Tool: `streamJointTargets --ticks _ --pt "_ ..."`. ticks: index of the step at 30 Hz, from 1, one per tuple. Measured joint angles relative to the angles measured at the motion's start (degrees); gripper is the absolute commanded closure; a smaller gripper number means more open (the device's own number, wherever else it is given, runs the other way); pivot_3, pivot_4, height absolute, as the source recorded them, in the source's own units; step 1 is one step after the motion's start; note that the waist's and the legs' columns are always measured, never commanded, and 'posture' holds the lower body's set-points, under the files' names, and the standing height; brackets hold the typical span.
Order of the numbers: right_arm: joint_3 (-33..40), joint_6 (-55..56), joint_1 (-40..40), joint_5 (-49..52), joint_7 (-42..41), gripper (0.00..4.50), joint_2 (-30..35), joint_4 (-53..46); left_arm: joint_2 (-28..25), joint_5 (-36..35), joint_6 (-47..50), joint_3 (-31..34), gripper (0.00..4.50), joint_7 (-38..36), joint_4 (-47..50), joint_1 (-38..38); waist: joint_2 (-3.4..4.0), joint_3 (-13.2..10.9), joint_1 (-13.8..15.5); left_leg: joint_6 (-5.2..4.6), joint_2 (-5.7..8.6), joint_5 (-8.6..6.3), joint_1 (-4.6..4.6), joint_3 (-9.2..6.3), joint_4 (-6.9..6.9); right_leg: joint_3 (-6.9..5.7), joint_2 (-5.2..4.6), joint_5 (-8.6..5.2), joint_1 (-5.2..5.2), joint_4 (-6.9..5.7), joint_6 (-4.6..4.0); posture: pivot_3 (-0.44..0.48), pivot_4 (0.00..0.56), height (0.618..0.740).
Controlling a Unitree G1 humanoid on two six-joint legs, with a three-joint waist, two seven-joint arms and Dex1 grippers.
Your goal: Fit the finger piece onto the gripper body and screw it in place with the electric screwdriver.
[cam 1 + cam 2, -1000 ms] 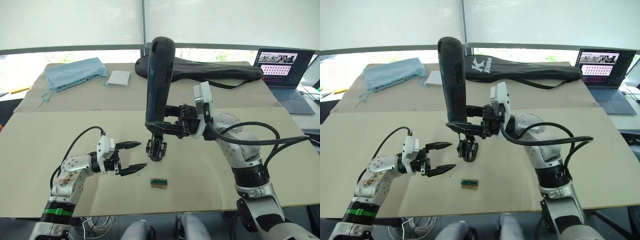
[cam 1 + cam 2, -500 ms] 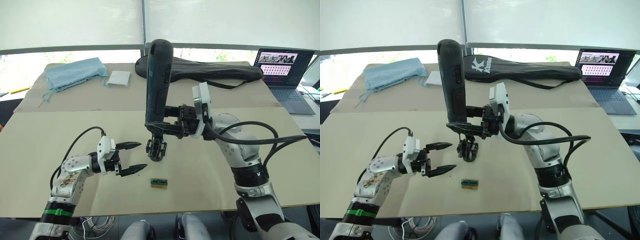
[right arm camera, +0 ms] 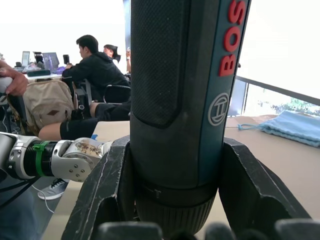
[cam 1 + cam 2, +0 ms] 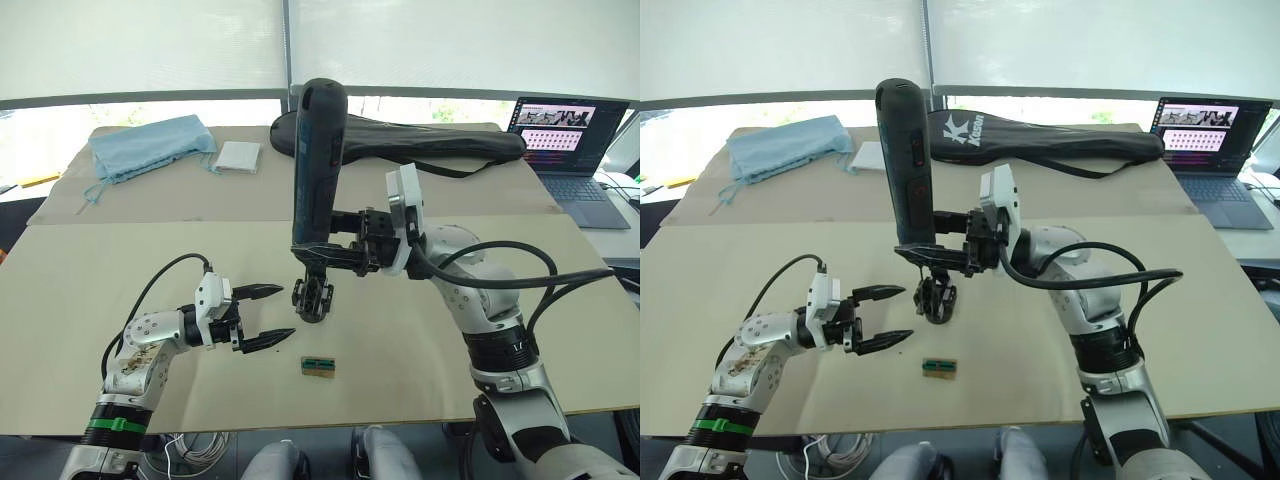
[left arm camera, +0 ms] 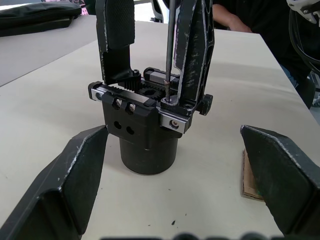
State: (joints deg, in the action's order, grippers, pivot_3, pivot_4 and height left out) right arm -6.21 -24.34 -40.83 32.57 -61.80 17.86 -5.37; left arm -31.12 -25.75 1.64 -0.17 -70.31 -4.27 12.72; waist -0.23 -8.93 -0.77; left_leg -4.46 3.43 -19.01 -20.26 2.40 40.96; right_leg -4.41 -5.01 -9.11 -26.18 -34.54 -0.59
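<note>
Near the middle of the surface (image 4: 120, 260), the right claw (image 4: 345, 252) pinches the electric screwdriver (image 4: 317, 170) upright, its thin bit on a screw atop the gripper body (image 5: 150, 127), whose black finger pieces (image 5: 116, 37) stand up. Just beside it, the left claw (image 4: 262, 316) hovers spread wide, empty. A small green-and-tan block (image 4: 318, 366) lies nearby.

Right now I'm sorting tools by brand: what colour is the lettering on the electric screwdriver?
Red lettering on the electric screwdriver, clearest in the right wrist view.

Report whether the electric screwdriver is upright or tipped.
Upright, nearly vertical: the electric screwdriver stands in the right hand, its thin bit pointing down onto the gripper body.
</note>
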Motion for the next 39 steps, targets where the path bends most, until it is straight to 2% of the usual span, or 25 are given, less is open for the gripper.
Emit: streamJointTargets --ticks 39 --pt "-0.31 -0.01 -0.45 -0.31 -1.17 2.59 -0.38 0.31 0.32 0.89 0.03 -0.04 0.0 0.18 0.0 -0.05 0.0 0.0 0.01 0.0 0.0 0.0 0.0 0.0 -0.01 0.15 -0.01 0.0 -0.01 0.0 0.0 0.0 0.15 0.74"
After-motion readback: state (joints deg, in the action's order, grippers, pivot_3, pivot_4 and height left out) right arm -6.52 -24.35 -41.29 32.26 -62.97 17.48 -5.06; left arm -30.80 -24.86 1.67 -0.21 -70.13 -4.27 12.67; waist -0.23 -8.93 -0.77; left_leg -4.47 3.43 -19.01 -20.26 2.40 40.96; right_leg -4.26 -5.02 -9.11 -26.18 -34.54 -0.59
